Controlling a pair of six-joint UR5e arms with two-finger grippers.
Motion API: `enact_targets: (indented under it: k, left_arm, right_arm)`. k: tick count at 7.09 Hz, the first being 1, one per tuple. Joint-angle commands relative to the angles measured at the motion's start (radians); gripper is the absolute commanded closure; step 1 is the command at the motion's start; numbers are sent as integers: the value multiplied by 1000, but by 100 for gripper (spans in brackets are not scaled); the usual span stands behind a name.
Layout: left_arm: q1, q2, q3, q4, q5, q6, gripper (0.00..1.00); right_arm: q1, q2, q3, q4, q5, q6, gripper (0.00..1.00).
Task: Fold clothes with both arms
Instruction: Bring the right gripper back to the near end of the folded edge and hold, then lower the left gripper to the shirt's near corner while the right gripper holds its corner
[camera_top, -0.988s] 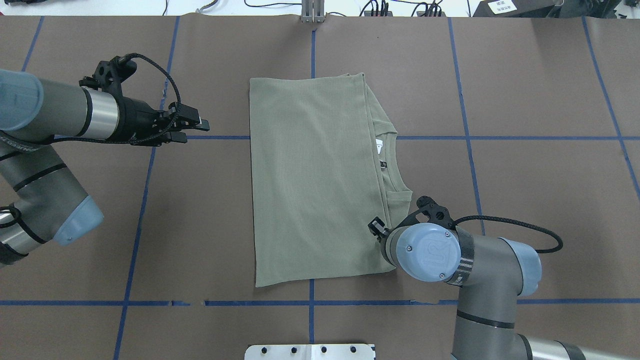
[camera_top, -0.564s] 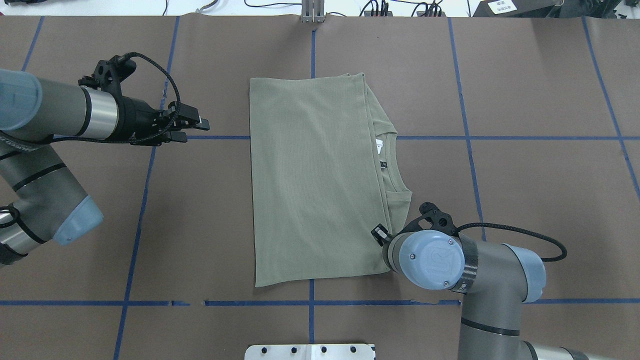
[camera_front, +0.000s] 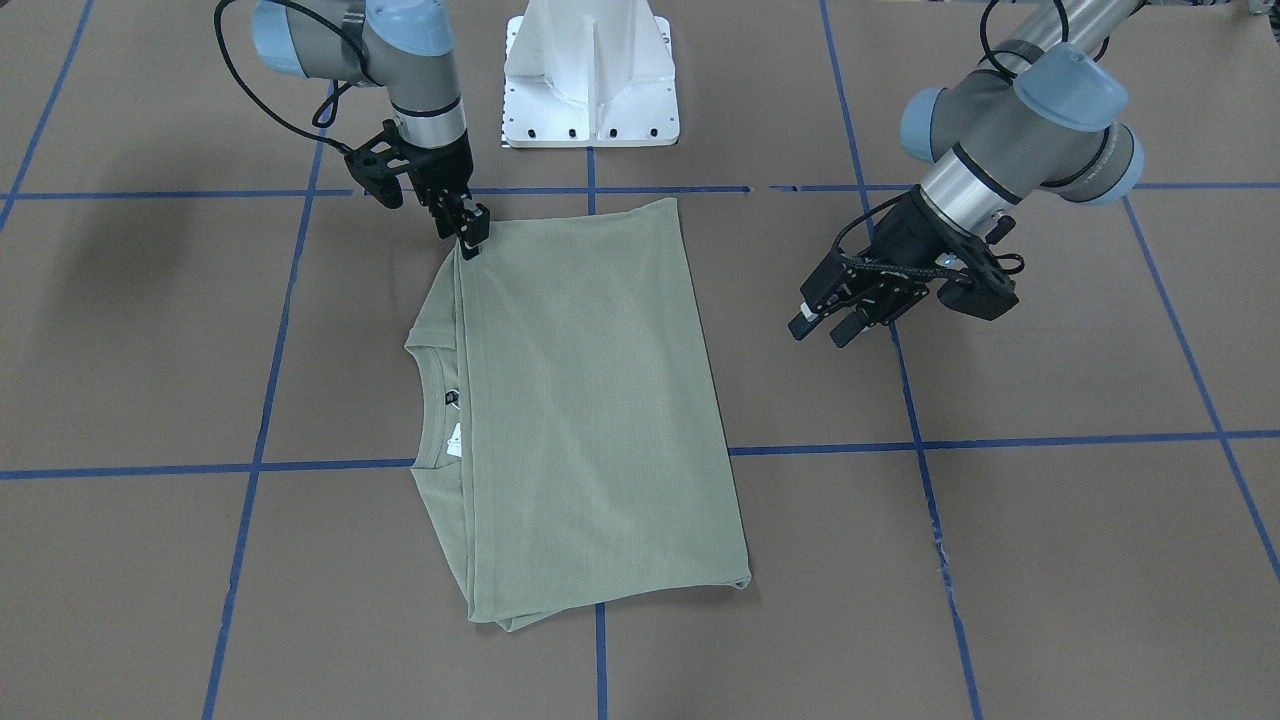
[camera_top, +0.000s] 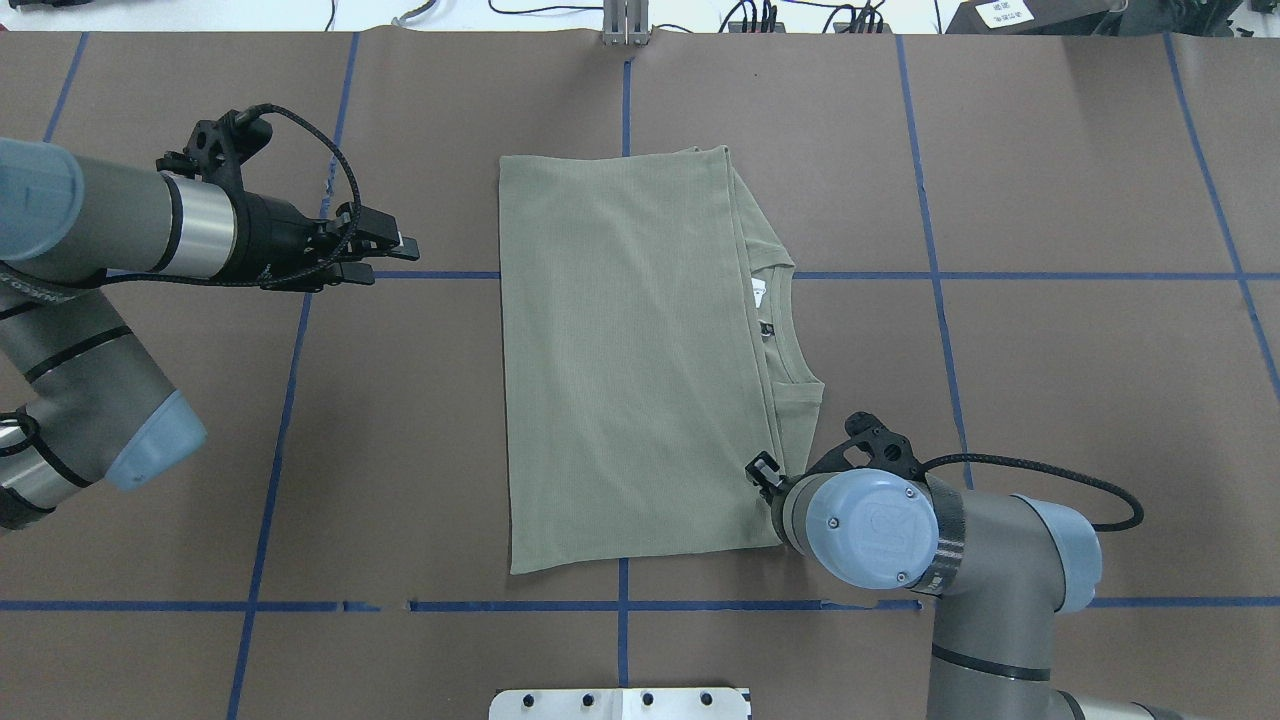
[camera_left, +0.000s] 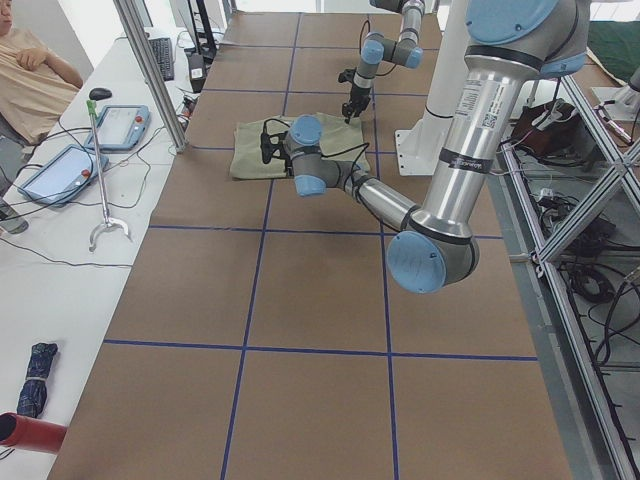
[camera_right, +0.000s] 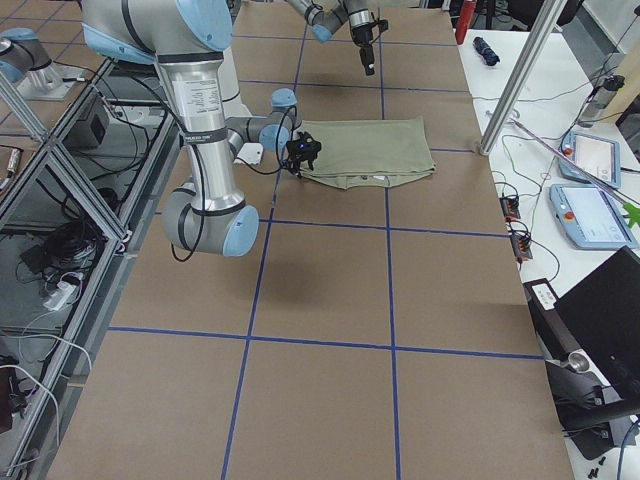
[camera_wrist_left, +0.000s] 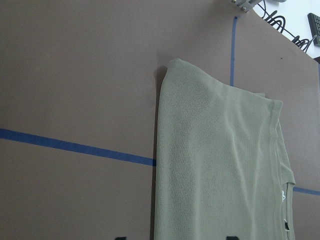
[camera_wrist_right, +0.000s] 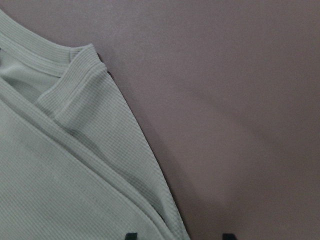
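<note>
The brown-papered table (camera_top: 1050, 350) carries the sage-green shirt (camera_top: 620, 360) at its middle. The shirt is folded into a flat rectangle with the neck toward the robot's right, and it lies just as it did a second ago.

The right arm (camera_top: 990, 560) is what has moved. Its wrist has slid a little toward the robot along the shirt's near right corner, while the left arm (camera_top: 100, 225) has held its pose.

The right gripper (camera_front: 470, 235) now stands at that corner. Its jaws are spread, straddling the layered shoulder edge, and the fabric is not lifted. I judge it is lining up a pinch for the next fold. The left gripper (camera_front: 825, 330) hovers with jaws parted, well apart from the shirt's far side.

The white pedestal base (camera_front: 590, 70) sits behind and blue tape lines (camera_top: 1000, 275) cross the paper. The stacked layers by the ribbed neck (camera_wrist_right: 75, 62) and the white hang tag (camera_top: 759, 294) could foul a clean grasp.
</note>
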Motion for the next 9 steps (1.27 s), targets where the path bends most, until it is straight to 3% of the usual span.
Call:
enact_targets:
  k: [1,2,4,5,8,9]
  left_arm:
    - [0,0,0,0,0,0,27]
    - [-2,0,-7,0,0,0,27]
    - [-3,6,-19,0,0,0,27]
    - [-3,9,-19,0,0,0,27]
    - [-5,35,-51,0,2,-2,27]
    - [1,38,-65,-1,23,-119,27]
  right_arm:
    - [-7,-1,-1,0,0,0,34]
    - [-8,-1,1,-2,0,0,48]
    - [-11,1,-3,-17,0,0,94]
    - [-11,8,-1,-17,3,-1,100]
    - [-8,8,26,-19,4,-1,100]
    - [-5,-1,42,-20,7,-1,100]
